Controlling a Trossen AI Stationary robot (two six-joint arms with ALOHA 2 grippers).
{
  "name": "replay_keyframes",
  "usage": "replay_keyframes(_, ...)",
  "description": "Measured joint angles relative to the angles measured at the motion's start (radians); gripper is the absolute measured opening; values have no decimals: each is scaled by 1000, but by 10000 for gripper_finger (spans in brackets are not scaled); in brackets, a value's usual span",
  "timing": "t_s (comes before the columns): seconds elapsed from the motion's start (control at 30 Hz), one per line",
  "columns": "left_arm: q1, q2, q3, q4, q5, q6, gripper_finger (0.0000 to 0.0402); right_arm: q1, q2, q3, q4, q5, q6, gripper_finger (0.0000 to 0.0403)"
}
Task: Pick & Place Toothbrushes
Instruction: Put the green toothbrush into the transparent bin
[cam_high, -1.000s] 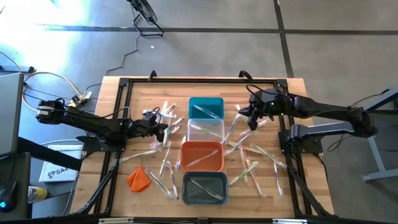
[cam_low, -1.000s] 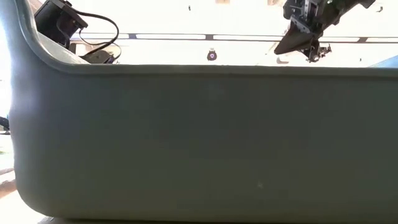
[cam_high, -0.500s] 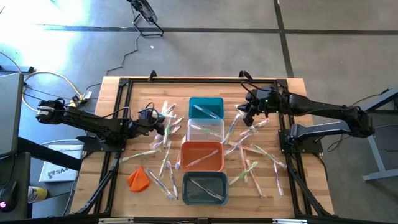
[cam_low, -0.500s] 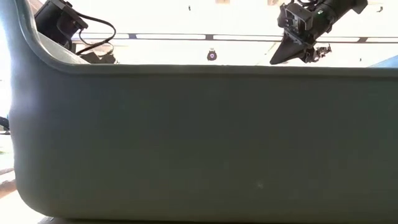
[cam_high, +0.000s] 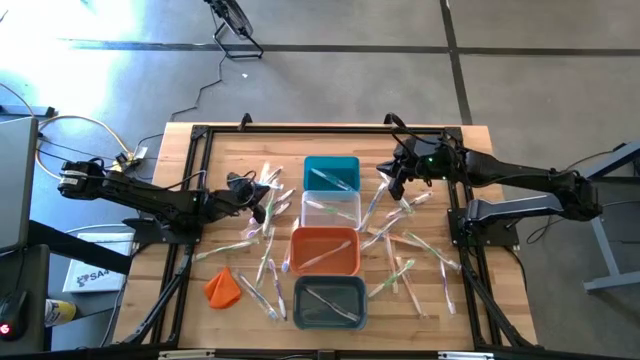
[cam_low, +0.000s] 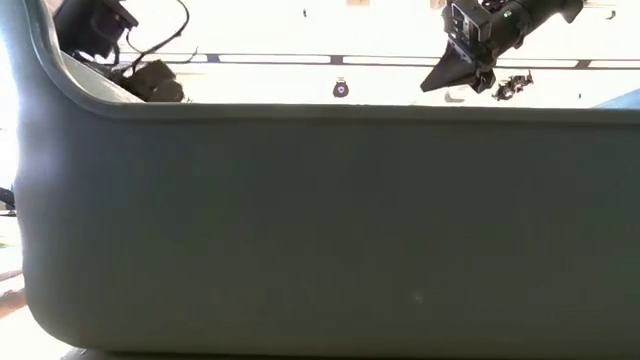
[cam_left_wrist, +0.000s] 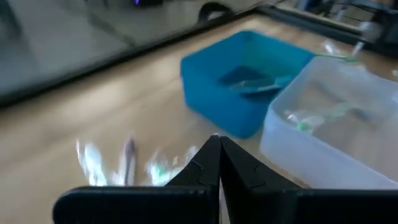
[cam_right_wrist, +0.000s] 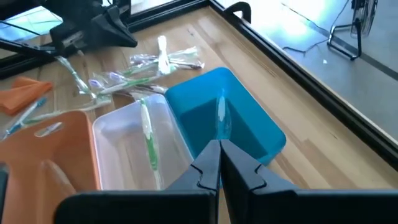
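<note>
Since the earlier frame, right gripper has drifted toward the teal bin; left gripper rose and turned. Both fingers pressed together, empty. Toothbrushes litter the desk; closed fingers risk scattering them.

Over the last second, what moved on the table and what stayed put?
The right end effector, shut and empty, slid from beside the clear bin toward the teal plastic bin. The left end effector, also shut, lifted and turned above the pale plastic toothbrushes. Nothing was grasped or released; bins and toothbrushes stayed.
</note>
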Motion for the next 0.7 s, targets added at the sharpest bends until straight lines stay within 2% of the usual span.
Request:
replay_keyframes(0.17,0,0,0,99,0,290,0,1,0,0,-1,-33,-1,3)
replay_keyframes(0.23,0,0,0,106,-1,349,0,1,1,0,-1,-45,0,3)
replay_keyframes(0.33,0,0,0,107,-1,363,0,7,25,17,-33,-52,2,3)
replay_keyframes(0.43,0,0,0,107,-1,362,0,21,67,74,-136,-42,-23,3)
replay_keyframes(0.7,0,0,0,100,-3,342,0,44,239,209,-395,-22,-197,3)
